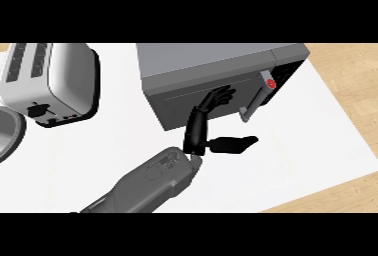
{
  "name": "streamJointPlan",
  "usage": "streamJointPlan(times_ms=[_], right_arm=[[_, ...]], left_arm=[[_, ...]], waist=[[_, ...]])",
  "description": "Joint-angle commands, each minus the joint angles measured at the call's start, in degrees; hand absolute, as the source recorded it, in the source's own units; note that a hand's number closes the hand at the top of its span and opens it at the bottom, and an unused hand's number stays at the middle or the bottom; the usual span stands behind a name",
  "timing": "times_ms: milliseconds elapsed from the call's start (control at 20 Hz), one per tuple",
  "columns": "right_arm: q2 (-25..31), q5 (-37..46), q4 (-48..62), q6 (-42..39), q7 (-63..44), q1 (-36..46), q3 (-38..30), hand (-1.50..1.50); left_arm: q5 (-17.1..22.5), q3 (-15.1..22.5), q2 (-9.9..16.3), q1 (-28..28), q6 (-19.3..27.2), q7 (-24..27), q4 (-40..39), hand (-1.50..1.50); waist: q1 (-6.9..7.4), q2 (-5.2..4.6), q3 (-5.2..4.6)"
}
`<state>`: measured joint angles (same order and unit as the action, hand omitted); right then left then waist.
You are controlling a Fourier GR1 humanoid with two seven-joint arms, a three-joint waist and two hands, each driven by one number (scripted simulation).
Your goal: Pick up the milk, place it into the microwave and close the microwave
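Note:
The grey microwave (214, 62) stands at the back middle of the white counter (303, 150). Its door (177, 102) looks shut, with a pale handle (253, 102) and a red button on the right side. My left hand (197, 125) reaches up from the lower left, and its straight fingertips (221, 94) touch the door's front. The thumb sticks out to the right, and the hand is open and holds nothing. No milk shows anywhere, so it may be hidden behind the door. My right hand is out of view.
A white toaster (52, 80) sits at the back left. The rim of a round grey dish (10, 135) shows at the left edge. The counter's edge runs along the right, with wooden floor (347, 90) beyond it.

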<state>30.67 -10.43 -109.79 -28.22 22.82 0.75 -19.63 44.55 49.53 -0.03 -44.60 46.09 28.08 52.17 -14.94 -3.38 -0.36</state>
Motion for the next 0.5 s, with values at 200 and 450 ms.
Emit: streamJointPlan(times_ms=[200, 450], right_arm=[[2.2, 3.1, 0.8, 1.7, 0.4, 3.6, -1.4, 1.5], [3.3, 3.4, 2.5, 1.5, 0.3, 5.3, -1.7, 1.5]], left_arm=[[5.4, -4.1, 0.0, -4.8, 2.4, 1.7, -3.0, -1.5], [7.4, -3.8, 0.0, -5.4, 2.4, 3.0, -3.4, -1.5]], waist=[[0.09, -1.12, 0.13], [0.06, -1.64, 0.19]])
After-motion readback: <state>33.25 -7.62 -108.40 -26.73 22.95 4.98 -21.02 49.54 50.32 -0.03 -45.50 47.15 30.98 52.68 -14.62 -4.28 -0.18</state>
